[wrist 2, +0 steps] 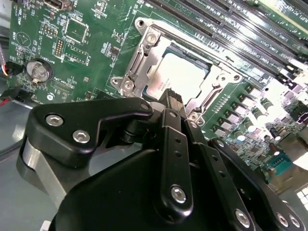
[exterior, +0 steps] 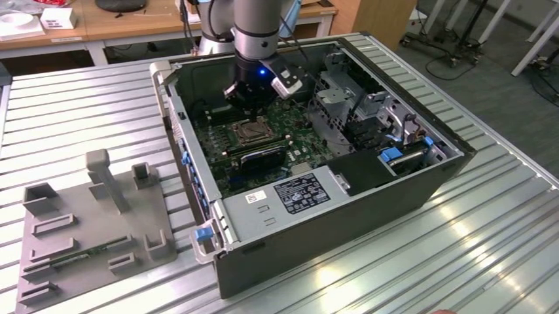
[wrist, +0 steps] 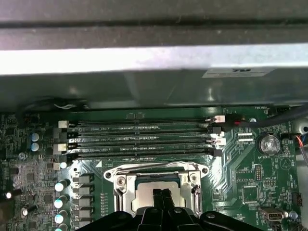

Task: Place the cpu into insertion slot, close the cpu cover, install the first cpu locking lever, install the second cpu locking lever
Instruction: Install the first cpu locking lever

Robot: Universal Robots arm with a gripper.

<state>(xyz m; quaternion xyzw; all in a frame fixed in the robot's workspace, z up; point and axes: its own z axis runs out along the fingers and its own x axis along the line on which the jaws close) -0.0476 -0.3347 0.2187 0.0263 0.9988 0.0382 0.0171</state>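
**A:** What is the setting, from the biggest thing down?

**B:** A ribbed silver metal table [exterior: 489, 248] carries an open black and grey computer case [exterior: 349, 222]. A grey moulded parts tray [exterior: 88, 242] lies beside the case on the exterior view's left. The grey jointed robot arm [exterior: 253, 26] reaches down into the case over the green motherboard [wrist: 240, 168].

**A:** How far along does the task look?

**B:** The first step looks done. The cpu [wrist 2: 185, 77], a small flat square chip with a pale silvery top, lies in its socket on the board near the long black memory slots [wrist: 139, 139]. The cpu cover [wrist 2: 139, 57], a thin silvery metal frame with an open centre, appears to lie flat around the chip, so the second step seems done too.

**A:** And the two locking levers?

**B:** It cannot be told from these pictures whether either is hooked down. By that judgement, the levers are what is left.

**A:** What is the claw doing?

**B:** The black two-fingered gripper [wrist: 162, 193] hangs just above the near edge of the chip. Its fingers are pressed together and pinch nothing. Whether the tips touch the chip or the frame cannot be told.
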